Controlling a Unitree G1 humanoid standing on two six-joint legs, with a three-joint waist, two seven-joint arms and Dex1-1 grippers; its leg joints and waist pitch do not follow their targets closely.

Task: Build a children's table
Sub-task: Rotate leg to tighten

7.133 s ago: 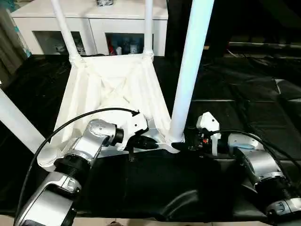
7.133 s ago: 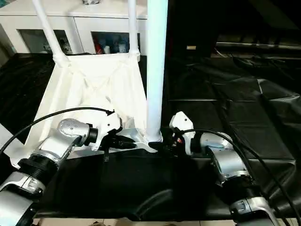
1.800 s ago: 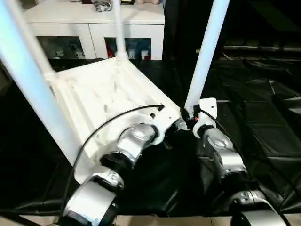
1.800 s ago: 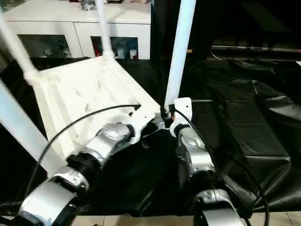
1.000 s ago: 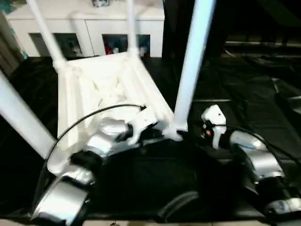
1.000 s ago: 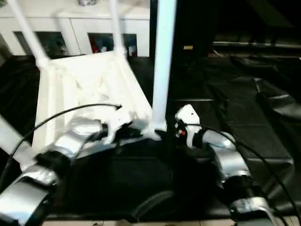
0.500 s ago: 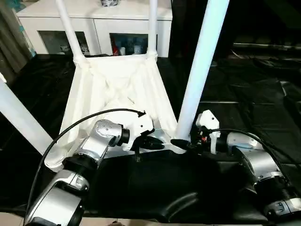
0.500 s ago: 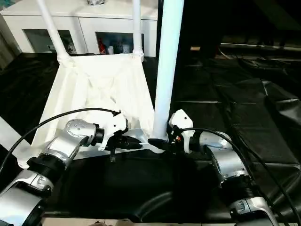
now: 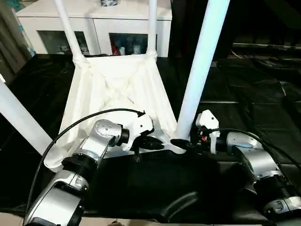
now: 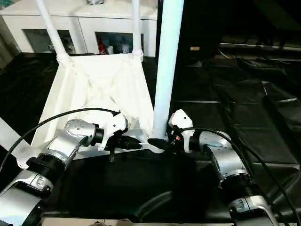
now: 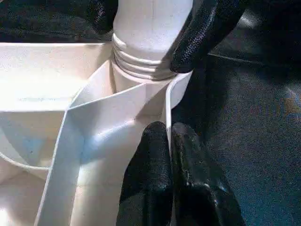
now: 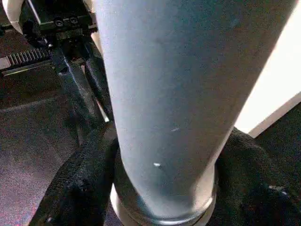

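Note:
The children's table lies upside down on the black mat, its ribbed white underside (image 9: 113, 89) facing up. Two legs (image 9: 67, 30) (image 9: 151, 26) stand in the far corners and one (image 9: 19, 120) in the near left. The near right leg (image 9: 200, 70) rises from its corner socket (image 11: 146, 70). My left gripper (image 9: 151, 143) is shut on the top's thin rim (image 11: 168, 103) just beside that socket. My right gripper (image 9: 186, 143) is closed around the base of the near right leg (image 12: 160, 103), with one black finger (image 12: 80, 183) on each side.
A white cabinet (image 9: 94, 23) with glass doors stands behind the table. Wrinkled black sheeting (image 9: 249, 94) covers the ground all around. A black cable (image 9: 84, 120) arcs over my left forearm.
The whole picture swung and has settled, so the camera moved. Both grippers keep the same holds on the rim and the leg's base.

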